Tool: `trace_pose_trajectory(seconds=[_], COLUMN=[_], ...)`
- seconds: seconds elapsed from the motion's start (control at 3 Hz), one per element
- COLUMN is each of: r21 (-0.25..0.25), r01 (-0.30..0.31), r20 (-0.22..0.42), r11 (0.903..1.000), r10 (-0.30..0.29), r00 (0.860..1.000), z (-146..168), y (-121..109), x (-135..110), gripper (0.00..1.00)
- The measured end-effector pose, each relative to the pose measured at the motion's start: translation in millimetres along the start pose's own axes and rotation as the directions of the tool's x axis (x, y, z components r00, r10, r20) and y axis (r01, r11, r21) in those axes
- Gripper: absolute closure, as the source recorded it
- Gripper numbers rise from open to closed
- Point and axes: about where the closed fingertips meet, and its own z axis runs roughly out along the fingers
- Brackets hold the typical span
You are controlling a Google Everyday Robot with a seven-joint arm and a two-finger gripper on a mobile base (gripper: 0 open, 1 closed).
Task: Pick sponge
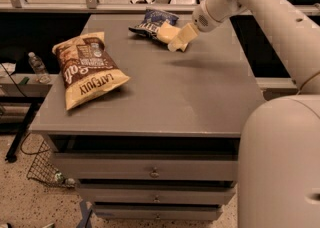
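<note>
In the camera view, you see the small pale yellow soft block of sponge point(166, 32) at the far side of the grey cabinet top point(165, 92), lying against the small dark blue snack bag point(151, 21). Your gripper point(181, 39) sits at the sponge's right edge, and you cannot tell whether it is clenched or released. The large tan-and-brown chip bag point(87, 69) lies well apart, near the top's left edge.

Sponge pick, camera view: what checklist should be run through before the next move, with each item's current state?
1. Sponge lies in view on the table: ok.
2. Gripper is down at the sponge: not yet.
3. Sponge is clear of the blue snack bag: not ok, they touch.
4. Chip bag is out of the approach, across the table: ok.
5. Sponge is held: not yet.
</note>
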Motion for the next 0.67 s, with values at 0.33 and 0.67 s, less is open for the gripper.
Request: trace_pose_trajectory(seconds=[0.33, 0.67], r21=[-0.041, -0.085], r01=[0.009, 0.032], r20=[-0.025, -0.046], r11=[0.9991, 0.9959], r10=[-0.010, -0.036], r00=[1.000, 0.998], z=[21.3, 39.0], y=[6.3, 15.7], x=[-4.0, -9.6], gripper=[0.04, 0.23])
